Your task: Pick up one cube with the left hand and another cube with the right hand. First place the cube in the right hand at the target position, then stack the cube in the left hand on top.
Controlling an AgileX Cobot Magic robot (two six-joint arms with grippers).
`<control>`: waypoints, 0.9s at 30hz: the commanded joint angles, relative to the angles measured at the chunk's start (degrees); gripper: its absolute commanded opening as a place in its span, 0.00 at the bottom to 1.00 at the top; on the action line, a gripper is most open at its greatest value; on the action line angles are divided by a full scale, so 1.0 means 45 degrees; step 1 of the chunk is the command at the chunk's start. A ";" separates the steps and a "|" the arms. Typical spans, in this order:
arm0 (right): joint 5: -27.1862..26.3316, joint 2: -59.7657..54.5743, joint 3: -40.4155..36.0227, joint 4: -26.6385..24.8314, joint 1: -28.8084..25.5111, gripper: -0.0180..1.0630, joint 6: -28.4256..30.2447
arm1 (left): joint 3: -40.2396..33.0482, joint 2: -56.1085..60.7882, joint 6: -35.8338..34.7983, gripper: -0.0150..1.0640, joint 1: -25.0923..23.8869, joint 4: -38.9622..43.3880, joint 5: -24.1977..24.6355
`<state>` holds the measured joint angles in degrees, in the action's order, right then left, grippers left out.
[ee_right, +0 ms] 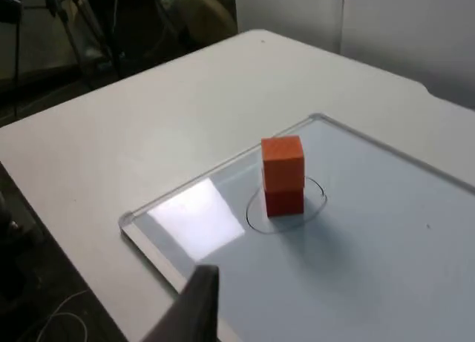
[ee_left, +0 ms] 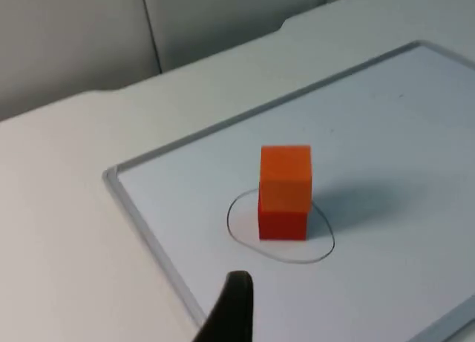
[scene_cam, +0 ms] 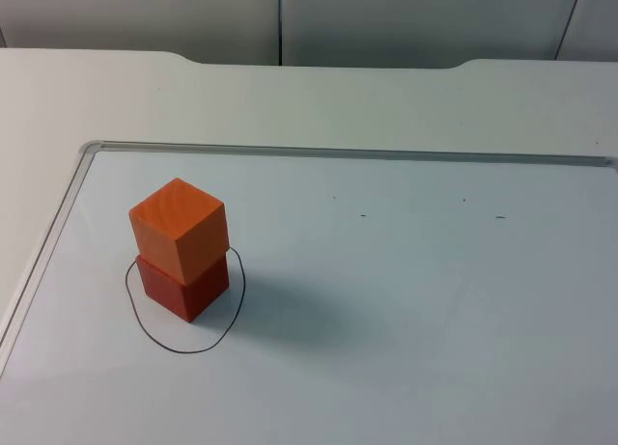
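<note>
Orange cube (scene_cam: 178,230) stacked squarely on red cube (scene_cam: 183,288) inside drawn circle (scene_cam: 154,332) near whiteboard's (scene_cam: 406,300) left edge, stacking apparently finished, nothing left but retreat; left gripper (ee_left: 230,312) and right gripper (ee_right: 194,305) well apart from stack, finger spread impossible to tell.

Upper cube (scene_cam: 178,229) on lower cube (scene_cam: 183,287) — inside drawn ring (scene_cam: 232,310), whiteboard (scene_cam: 406,300) left part.

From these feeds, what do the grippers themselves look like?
Little of them is in frame. The left gripper's fingertip is a black, glossy, tapered blade. The right gripper's fingertip has the same tapered shape, dark grey to black with a matte look.
</note>
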<state>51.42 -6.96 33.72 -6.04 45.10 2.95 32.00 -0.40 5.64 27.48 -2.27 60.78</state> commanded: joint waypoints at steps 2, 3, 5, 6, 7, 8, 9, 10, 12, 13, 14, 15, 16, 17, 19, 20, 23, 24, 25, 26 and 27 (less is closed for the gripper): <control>0.1051 0.0782 -0.0052 0.0751 0.0005 0.99 -0.1047 | -0.0061 0.0090 -0.0426 0.78 -0.0008 0.0325 0.0903; 0.1275 0.1060 -0.0052 0.0773 0.0005 0.99 -0.1019 | -0.0061 0.0090 -0.0426 0.78 -0.0008 0.0325 0.1119; 0.1413 0.1284 -0.0088 0.0805 0.0005 0.99 -0.0995 | -0.0083 0.0090 -0.0426 0.78 -0.0008 0.0394 0.1306; 0.1589 0.1546 -0.0210 0.0913 0.0005 0.99 -0.0995 | -0.0110 0.0090 -0.0426 0.78 -0.0008 0.0411 0.1330; 0.1784 0.1546 -0.0394 0.1065 0.0005 0.99 -0.0995 | -0.0111 0.0090 -0.0426 0.78 -0.0008 0.0415 0.1307; 0.1900 0.1546 -0.0653 0.1177 0.0005 0.99 -0.1039 | -0.0111 0.0090 -0.0426 0.78 -0.0008 0.0504 0.1281; 0.1900 0.1546 -0.0653 0.1177 0.0005 0.99 -0.1039 | -0.0111 0.0090 -0.0426 0.78 -0.0008 0.0504 0.1281; 0.2083 0.1546 -0.0810 0.1342 0.0005 0.99 -0.1253 | -0.0111 0.0090 -0.0426 0.78 -0.0008 0.0504 0.1245; 0.2323 0.1546 -0.1027 0.1342 0.0007 0.99 -0.1347 | -0.0111 0.0090 -0.0426 0.78 -0.0008 0.0504 0.1245; 0.2323 0.1546 -0.1002 0.1342 0.0007 0.99 -0.1377 | -0.0111 0.0090 -0.0426 0.78 -0.0008 0.0504 0.1245; 0.2323 0.1546 -0.1002 0.1342 0.0007 0.99 -0.1377 | -0.0111 0.0090 -0.0426 0.78 -0.0008 0.0504 0.1245; 0.2323 0.1546 -0.1002 0.1414 0.0007 0.99 -0.1377 | -0.0111 0.0090 -0.0426 0.78 -0.0008 0.0504 0.1245; 0.2323 0.1546 -0.1002 0.1414 0.0007 0.99 -0.1377 | -0.0111 0.0090 -0.0449 0.78 -0.0008 0.0504 0.1254; 0.2323 0.1546 -0.1002 0.1414 0.0007 0.99 -0.1377 | -0.0111 0.0090 -0.0449 0.78 -0.0008 0.0504 0.1254; 0.2323 0.1546 -0.1002 0.1414 0.0007 0.99 -0.1377 | -0.0134 0.0090 -0.0448 0.78 -0.0008 0.0504 0.1254; 0.2323 0.1546 -0.1002 0.1414 0.0007 0.99 -0.1377 | -0.0134 0.0090 -0.0448 0.78 -0.0008 0.0504 0.1254; 0.2323 0.1546 -0.1002 0.1342 0.0007 0.99 -0.1352 | -0.0130 0.0090 -0.0448 0.78 -0.0008 0.0504 0.1286; 0.2323 0.1546 -0.1002 0.1342 0.0007 0.99 -0.1352 | -0.0130 0.0090 -0.0448 0.78 -0.0008 0.0504 0.1286; 0.2323 0.1546 -0.1002 0.1342 0.0007 0.99 -0.1326 | -0.0130 0.0090 -0.0448 0.78 -0.0008 0.0504 0.1404; 0.2323 0.1546 -0.1002 0.1342 0.0007 0.99 -0.1326 | -0.0101 0.0090 -0.0453 0.78 -0.0008 0.0415 0.1525; 0.2323 0.1546 -0.1002 0.1342 0.0007 0.99 -0.1326 | -0.0076 0.0090 -0.0476 0.78 -0.0008 0.0391 0.1597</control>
<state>62.11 -0.25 29.56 0.00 45.10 -2.99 31.53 -0.27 4.03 27.48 0.00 67.34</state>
